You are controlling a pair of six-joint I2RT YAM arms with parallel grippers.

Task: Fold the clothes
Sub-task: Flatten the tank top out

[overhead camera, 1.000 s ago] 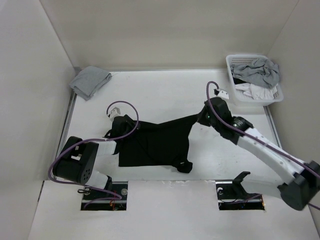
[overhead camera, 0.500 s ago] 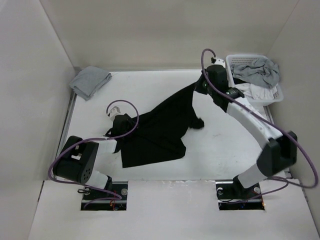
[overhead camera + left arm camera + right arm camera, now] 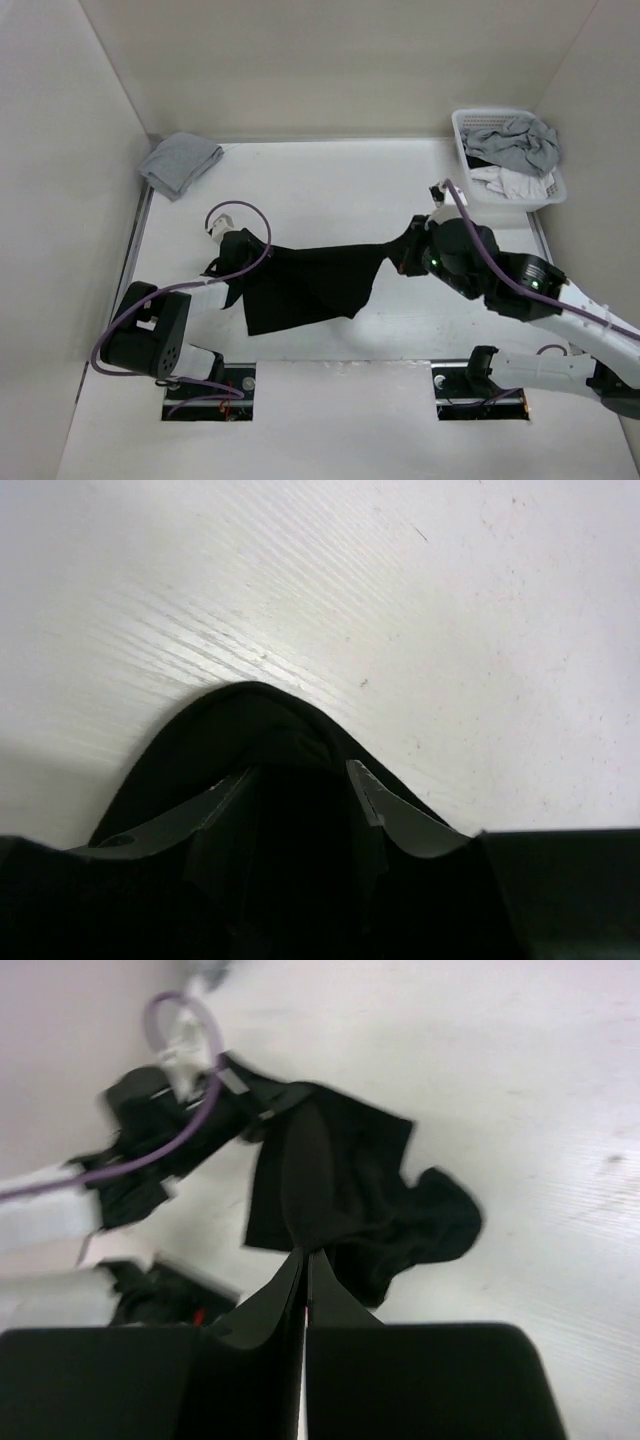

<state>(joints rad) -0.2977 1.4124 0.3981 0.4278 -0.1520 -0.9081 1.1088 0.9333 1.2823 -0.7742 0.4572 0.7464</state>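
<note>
Your right fingers (image 3: 304,1280) swung the black shirt (image 3: 310,285) up toward the basket (image 3: 510,203), then lifted it higher.

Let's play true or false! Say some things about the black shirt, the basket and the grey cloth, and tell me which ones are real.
1. The right jaws pinch the black garment. True.
2. The black garment lies in the basket. False: it is out on the table, left of the basket.
3. A grey cloth sits in the far left corner. True.
4. The basket is empty. False: grey and white garments are in it.
</note>
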